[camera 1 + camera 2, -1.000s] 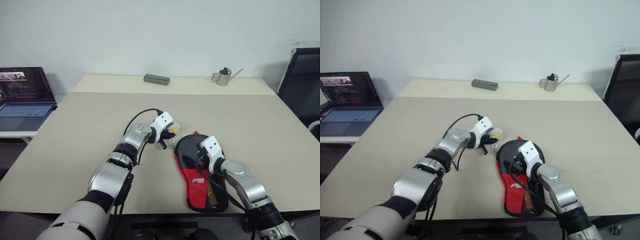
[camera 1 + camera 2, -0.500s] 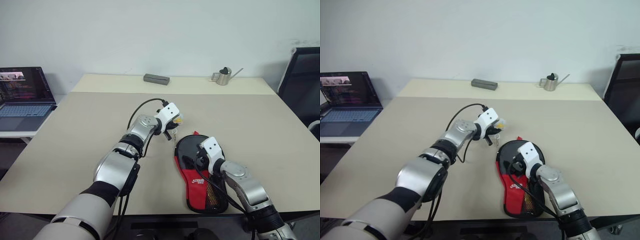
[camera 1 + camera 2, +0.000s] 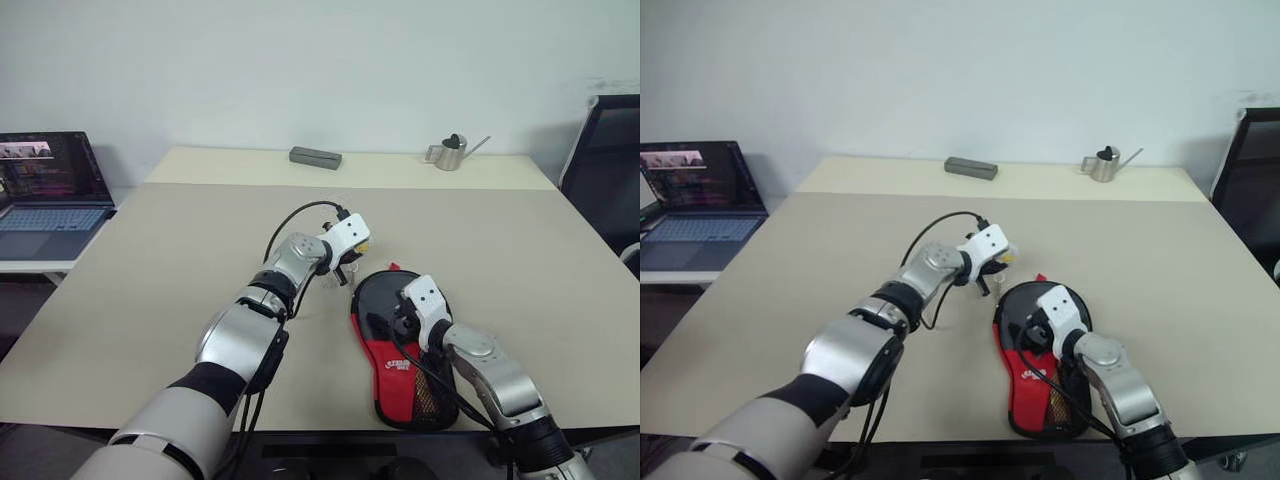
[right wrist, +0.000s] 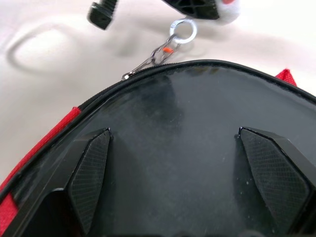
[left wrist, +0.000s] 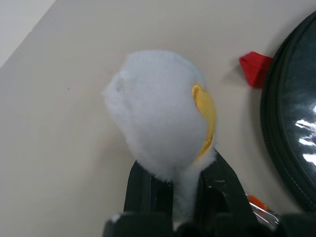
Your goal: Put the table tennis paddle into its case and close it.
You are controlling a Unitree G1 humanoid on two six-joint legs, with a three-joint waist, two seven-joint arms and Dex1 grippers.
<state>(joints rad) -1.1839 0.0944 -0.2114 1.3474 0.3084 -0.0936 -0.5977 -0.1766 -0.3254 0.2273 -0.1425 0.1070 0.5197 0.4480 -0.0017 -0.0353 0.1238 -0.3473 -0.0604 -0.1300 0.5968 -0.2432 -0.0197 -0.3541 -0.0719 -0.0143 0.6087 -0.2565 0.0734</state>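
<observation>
1. Left eye view: the case (image 3: 395, 345), black above with a red lower panel, lies flat on the table (image 3: 150, 260) near its front edge. The right gripper (image 3: 402, 318) rests over the case's round black end. The left gripper (image 3: 345, 262) hangs just beyond that end.
2. Left wrist view: the left gripper (image 5: 183, 185) is pinched on a white fluffy charm (image 5: 160, 121) with a yellow patch; the case's zipped rim (image 5: 276, 123) runs beside it.
3. Right wrist view: the right gripper's fingers (image 4: 91, 173) stand spread wide over the case's black face; a small metal chain (image 4: 160, 52) leads off its rim.
</observation>
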